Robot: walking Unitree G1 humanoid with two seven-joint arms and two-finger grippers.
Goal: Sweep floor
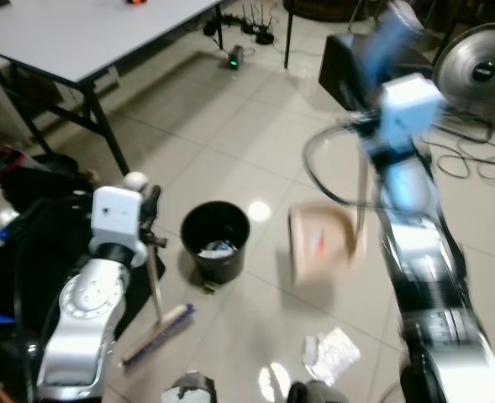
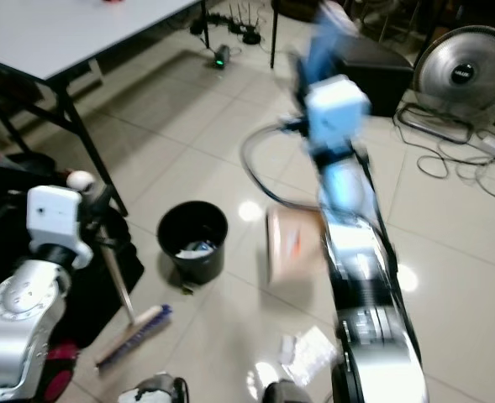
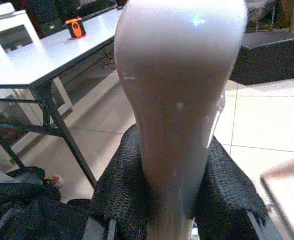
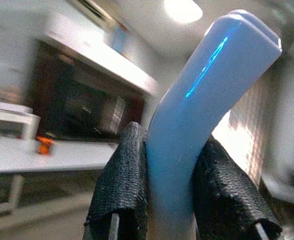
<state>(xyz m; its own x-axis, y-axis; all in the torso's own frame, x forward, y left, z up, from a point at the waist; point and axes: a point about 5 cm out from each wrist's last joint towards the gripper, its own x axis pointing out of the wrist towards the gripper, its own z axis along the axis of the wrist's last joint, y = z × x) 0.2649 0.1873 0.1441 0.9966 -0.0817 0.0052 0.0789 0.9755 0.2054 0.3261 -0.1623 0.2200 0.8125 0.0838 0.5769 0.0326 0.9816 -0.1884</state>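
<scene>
Grey table (image 1: 79,38), fan (image 1: 481,63), floor cables (image 1: 461,155), black bags (image 1: 28,243).

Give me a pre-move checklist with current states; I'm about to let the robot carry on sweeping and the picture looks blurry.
1. Left gripper shut on the broom handle: ok.
2. Right gripper shut on the blue dustpan handle: ok.
3. Broom head down on the floor, beside the black bin: ok.
4. Dustpan steady and level: cannot tell; it and the right arm are motion-blurred.
5. Crumpled white litter on the tiles, not yet swept up: not ok.
6. Cables near the fan lie away from the broom: ok.
</scene>
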